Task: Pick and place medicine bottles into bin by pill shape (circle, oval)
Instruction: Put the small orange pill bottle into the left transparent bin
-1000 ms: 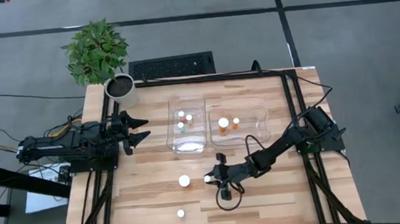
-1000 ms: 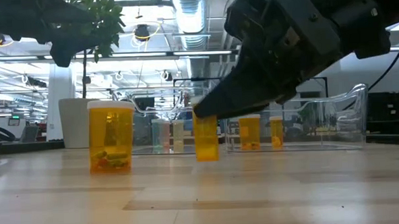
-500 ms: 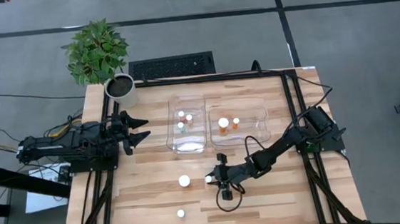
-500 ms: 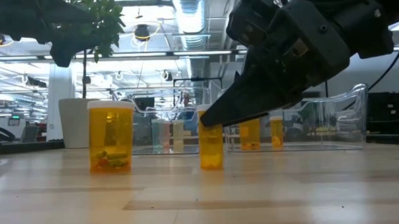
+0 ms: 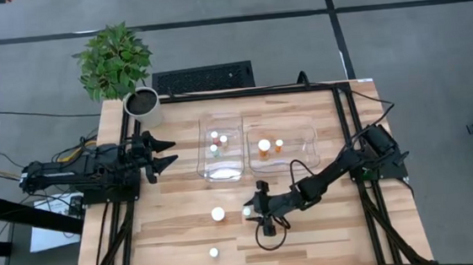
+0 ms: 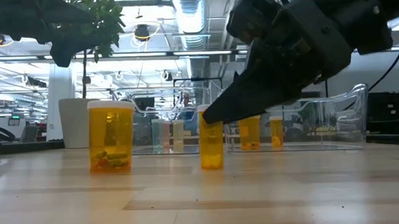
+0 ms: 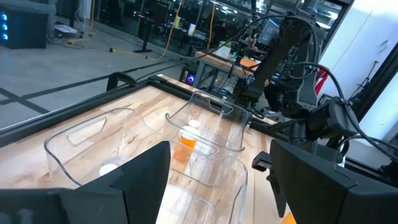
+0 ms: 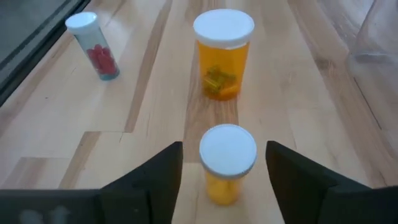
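Your right gripper (image 8: 225, 180) sits low over the front-middle of the wooden table (image 5: 177, 239), fingers spread wide either side of the small amber bottle with a white cap (image 8: 226, 163), not touching it. The bottle stands upright on the table, in front of the 2 clear plastic bins (image 5: 221, 146). Centre the cap between the fingers, drop a bit lower so the pads meet the body, not the cap, then close slowly. Watch the larger amber bottle with yellow pills (image 8: 223, 53) just beyond; don't nudge it. The small clear bottle with red pills (image 8: 93, 55) stands well apart. Left gripper (image 5: 164, 153) waits open at the table's left edge.
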Robot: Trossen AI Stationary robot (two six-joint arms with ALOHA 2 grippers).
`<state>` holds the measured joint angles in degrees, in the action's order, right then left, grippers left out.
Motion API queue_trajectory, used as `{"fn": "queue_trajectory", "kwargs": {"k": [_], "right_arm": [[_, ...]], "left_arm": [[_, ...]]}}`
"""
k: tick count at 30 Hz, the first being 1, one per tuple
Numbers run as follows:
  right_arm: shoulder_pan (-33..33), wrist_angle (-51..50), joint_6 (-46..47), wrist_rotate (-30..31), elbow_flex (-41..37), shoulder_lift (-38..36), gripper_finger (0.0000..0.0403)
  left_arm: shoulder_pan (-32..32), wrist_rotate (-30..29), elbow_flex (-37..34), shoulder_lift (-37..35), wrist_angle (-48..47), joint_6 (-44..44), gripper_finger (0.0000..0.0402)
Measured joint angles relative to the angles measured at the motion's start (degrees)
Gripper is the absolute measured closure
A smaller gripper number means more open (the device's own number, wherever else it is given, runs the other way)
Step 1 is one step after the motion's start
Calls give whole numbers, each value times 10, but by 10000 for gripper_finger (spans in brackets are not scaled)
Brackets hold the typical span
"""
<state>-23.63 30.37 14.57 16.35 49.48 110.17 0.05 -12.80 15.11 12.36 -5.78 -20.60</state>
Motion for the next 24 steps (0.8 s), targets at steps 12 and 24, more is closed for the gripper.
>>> {"fn": "queue_trajectory", "kwargs": {"k": [12,24], "right_arm": [[4,-383,-72,-15,137,-103,154],[17,-621,-128,-77,343,-20,153]], "left_arm": [[0,-1,0,0,-5,0,132],[0,-1,0,0,-11,0,132]]}}
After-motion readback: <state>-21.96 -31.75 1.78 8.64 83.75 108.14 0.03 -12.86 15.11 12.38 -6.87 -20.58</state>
